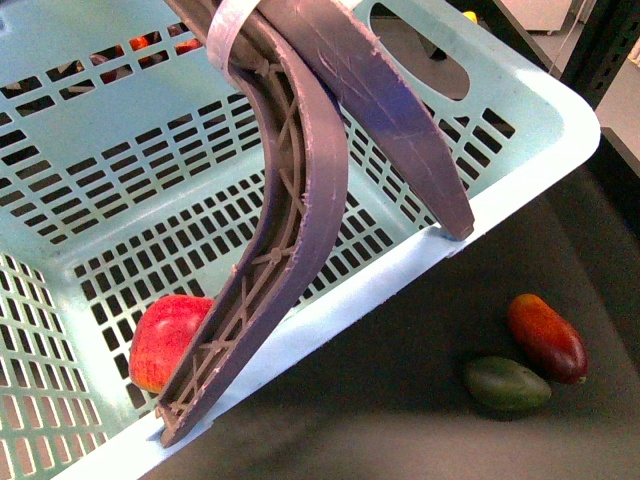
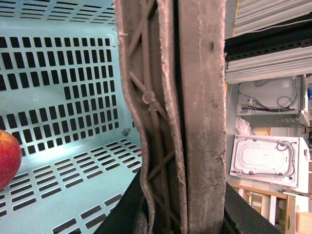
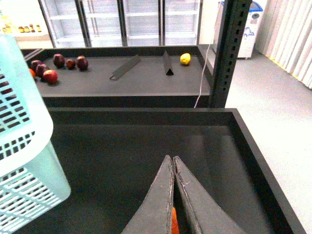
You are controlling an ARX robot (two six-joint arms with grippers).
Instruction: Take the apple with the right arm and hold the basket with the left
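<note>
A round red apple (image 1: 160,340) lies inside the light blue slotted basket (image 1: 520,150), near its front wall; its edge also shows in the left wrist view (image 2: 7,156). My left gripper (image 1: 315,335) is shut on the basket's front rim, its long grey fingers (image 2: 200,97) pressed close together. The basket hangs tilted above the dark tray. My right gripper (image 3: 170,160) is shut with nothing in it, low over the dark tray floor beside the basket (image 3: 24,161). The right gripper is out of the front view.
A red-orange elongated fruit (image 1: 547,337) and a dark green oval fruit (image 1: 506,384) lie on the dark tray (image 3: 146,141) right of the basket. Beyond stands a black post (image 3: 229,53) and a shelf with several dark red fruits (image 3: 58,61) and a yellow one (image 3: 185,58).
</note>
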